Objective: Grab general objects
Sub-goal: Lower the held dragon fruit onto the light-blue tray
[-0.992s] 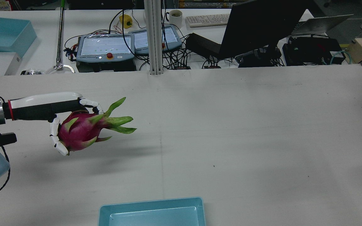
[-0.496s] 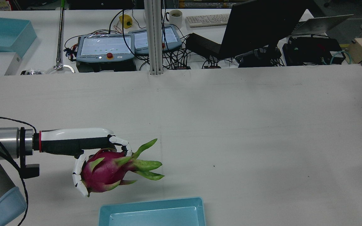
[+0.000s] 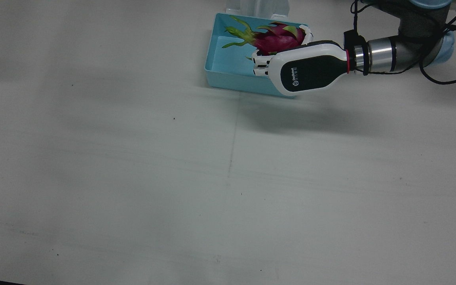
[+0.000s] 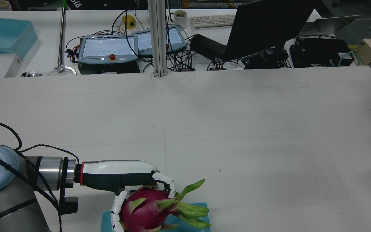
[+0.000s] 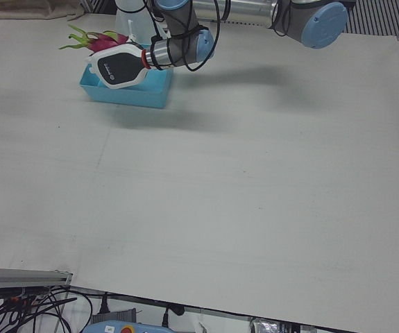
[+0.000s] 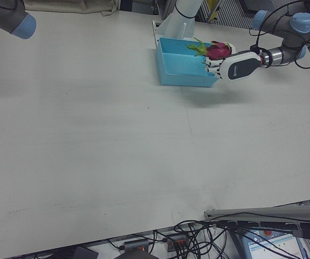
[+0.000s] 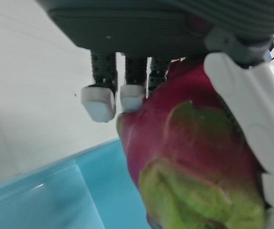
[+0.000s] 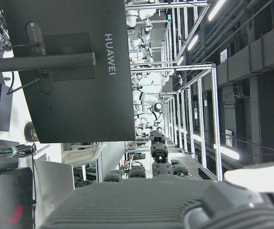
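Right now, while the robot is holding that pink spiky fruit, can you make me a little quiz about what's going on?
1. True or false: the pink dragon fruit with green scales is lying loose on the white table.
2. Which hand holds the fruit: A) the left hand, B) the right hand, C) neither?
3. Fill in: in the front view the fruit hangs over the light blue plastic ____.

Key:
1. False. White fingers are wrapped round it, and it is held over the tray.
2. A.
3. Tray.
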`<state>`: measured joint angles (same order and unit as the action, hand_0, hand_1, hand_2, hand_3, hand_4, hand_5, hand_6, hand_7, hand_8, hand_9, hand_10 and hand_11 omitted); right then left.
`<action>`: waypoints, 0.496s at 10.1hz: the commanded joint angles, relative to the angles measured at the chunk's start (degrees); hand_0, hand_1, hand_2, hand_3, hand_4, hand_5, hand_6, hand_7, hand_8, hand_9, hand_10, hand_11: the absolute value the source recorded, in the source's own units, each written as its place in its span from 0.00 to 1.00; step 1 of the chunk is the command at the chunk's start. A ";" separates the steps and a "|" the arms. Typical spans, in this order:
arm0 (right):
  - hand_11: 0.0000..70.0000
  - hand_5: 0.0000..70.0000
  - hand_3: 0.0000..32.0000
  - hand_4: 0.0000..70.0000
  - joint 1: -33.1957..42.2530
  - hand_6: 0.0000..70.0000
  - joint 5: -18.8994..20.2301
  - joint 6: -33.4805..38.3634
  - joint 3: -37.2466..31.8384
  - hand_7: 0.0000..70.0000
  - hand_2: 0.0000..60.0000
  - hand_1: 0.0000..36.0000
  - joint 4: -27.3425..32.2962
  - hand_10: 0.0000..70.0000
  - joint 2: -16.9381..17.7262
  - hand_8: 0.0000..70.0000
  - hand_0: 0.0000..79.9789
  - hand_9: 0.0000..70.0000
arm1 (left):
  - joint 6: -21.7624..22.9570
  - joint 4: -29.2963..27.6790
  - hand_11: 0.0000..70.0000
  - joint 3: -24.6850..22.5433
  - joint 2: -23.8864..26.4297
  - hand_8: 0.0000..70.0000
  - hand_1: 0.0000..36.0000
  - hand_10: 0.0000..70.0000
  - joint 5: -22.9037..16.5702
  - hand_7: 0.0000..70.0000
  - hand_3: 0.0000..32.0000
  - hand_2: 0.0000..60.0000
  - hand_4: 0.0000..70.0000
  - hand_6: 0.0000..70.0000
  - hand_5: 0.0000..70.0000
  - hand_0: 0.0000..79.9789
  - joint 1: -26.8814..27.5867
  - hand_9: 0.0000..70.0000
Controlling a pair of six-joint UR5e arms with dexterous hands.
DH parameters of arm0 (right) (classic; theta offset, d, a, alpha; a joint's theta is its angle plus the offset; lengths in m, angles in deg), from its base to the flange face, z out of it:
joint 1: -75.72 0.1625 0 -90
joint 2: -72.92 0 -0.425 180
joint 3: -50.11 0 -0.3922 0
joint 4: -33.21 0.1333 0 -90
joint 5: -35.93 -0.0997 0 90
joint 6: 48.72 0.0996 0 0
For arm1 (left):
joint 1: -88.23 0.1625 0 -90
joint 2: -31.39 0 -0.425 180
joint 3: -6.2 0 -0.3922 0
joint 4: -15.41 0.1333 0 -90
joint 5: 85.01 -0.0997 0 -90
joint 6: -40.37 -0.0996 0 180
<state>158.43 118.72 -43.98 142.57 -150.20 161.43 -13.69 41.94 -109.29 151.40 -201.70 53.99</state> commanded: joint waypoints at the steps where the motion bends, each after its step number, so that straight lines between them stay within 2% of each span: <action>1: 0.00 0.00 0.00 0.00 0.00 0.00 0.00 0.00 0.00 0.00 0.00 0.00 0.07 0.00 0.00 0.00 0.00 0.00 | 0.80 0.11 1.00 0.18 2.93 1.00 1.00 1.00 1.72 1.00 0.00 1.00 0.86 1.00 1.00 0.71 3.38 1.00; 4: 0.00 0.00 0.00 0.00 0.00 0.00 0.00 0.00 0.00 0.00 0.00 0.00 -0.02 0.00 0.00 0.00 0.00 0.00 | 1.59 -0.50 1.00 0.62 5.05 1.00 1.00 0.99 2.26 1.00 0.00 1.00 0.83 1.00 1.00 0.73 4.26 1.00; 5: 0.00 0.00 0.00 0.00 0.00 0.00 0.00 0.00 0.00 0.00 0.00 0.00 -0.02 0.00 0.00 0.00 0.00 0.00 | 1.94 -1.46 1.00 0.71 5.05 0.89 0.84 0.79 2.26 1.00 0.00 1.00 0.73 0.95 1.00 0.76 4.26 1.00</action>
<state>158.43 118.72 -43.98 142.57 -150.21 161.43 -12.35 41.80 -108.80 155.65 -199.72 57.90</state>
